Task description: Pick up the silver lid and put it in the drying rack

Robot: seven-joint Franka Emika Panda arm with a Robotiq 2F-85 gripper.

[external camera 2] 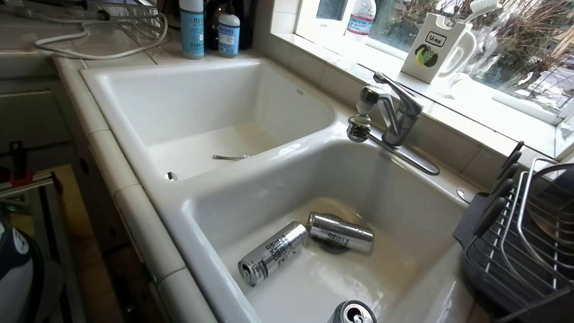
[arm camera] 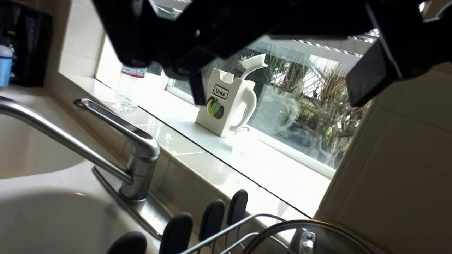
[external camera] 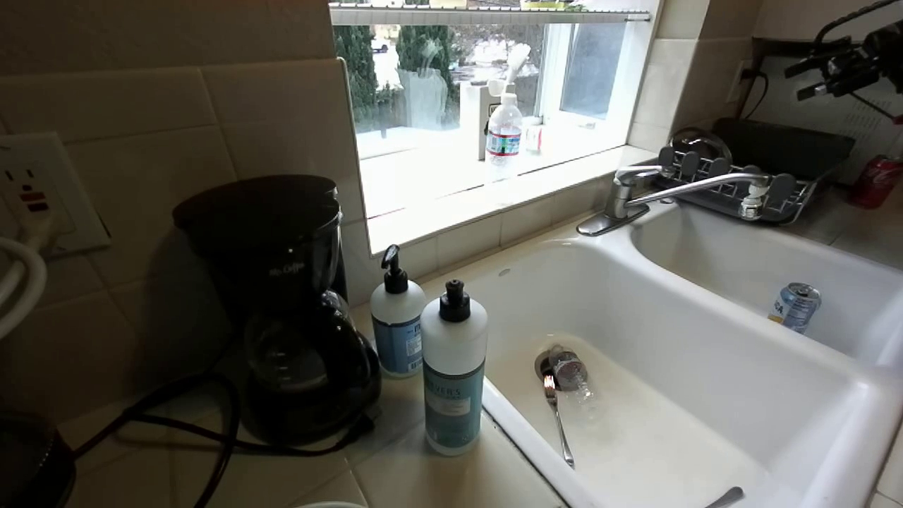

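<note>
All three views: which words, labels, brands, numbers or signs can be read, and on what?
"Vino", its V rounded like a U: white jug.
"Mr. Coffee": coffee maker.
"DISH", with a fainter "MEYER'S" above: teal bottle.
Too small or blurred to read: blue pump bottle, water bottle, silver cans, red can, pale panel.

Below the black two-fingered pincer (arm camera: 279, 92): round transparent glass lid (arm camera: 307, 240), smooth, metal-rimmed; dark metal-wire drying rack (external camera 2: 480, 276) with matt plastic prongs (arm camera: 176, 233); silver metal lever faucet (arm camera: 139, 173), polished.
</note>
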